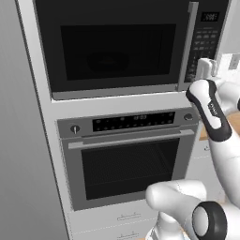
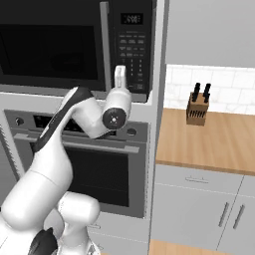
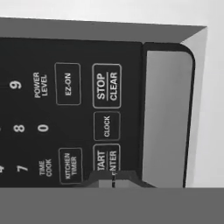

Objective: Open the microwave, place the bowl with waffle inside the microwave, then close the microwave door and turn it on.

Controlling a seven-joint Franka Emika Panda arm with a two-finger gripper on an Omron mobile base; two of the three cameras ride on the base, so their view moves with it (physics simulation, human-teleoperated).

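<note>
Low in the hand view, the gripper [image 3: 113,183], fingers pressed together, meets the START/ENTER key [image 3: 107,158]. Above it sits the STOP/CLEAR key [image 3: 106,85]. Across the upper left of the left base view, the microwave door [image 1: 117,47] is closed.

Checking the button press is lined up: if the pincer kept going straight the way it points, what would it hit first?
Most likely the START/ENTER key on the microwave keypad: the shut pincer sits right at that key's lower end, possibly already touching.
</note>
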